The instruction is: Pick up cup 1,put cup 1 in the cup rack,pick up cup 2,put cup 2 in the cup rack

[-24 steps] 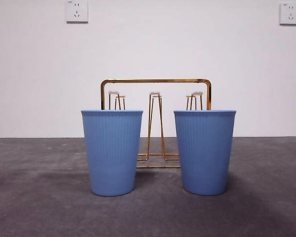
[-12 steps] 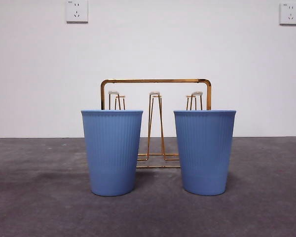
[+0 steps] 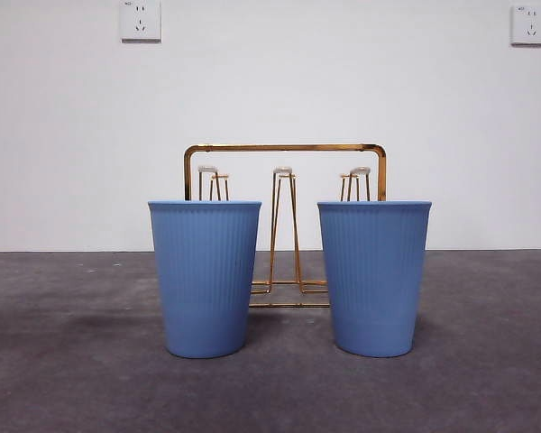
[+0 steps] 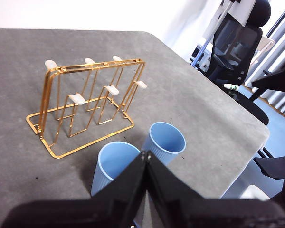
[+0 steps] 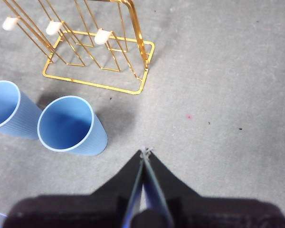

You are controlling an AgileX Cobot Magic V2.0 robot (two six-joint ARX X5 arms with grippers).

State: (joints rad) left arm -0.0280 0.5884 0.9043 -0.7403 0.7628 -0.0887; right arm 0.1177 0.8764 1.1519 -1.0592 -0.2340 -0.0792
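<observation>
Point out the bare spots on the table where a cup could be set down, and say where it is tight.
Bare grey table lies outward of each blue cup, on the left cup's far side and on the right cup's far side, and in front of both. It is tight in the narrow gap between the cups, directly ahead of the gold cup rack.

Occlusions and cropped regions, three views.
From the front, the two blue cups, left (image 3: pixel 205 278) and right (image 3: pixel 374 277), hide most of the cup rack (image 3: pixel 285 148) base and the lower peg legs. My left gripper (image 4: pixel 146 154) covers the lower walls of both cups in its wrist view, and my right gripper (image 5: pixel 144 153) view crops the far cup (image 5: pixel 7 109) at the edge and cuts off the rack's upper frame. Neither arm shows in the front view.
</observation>
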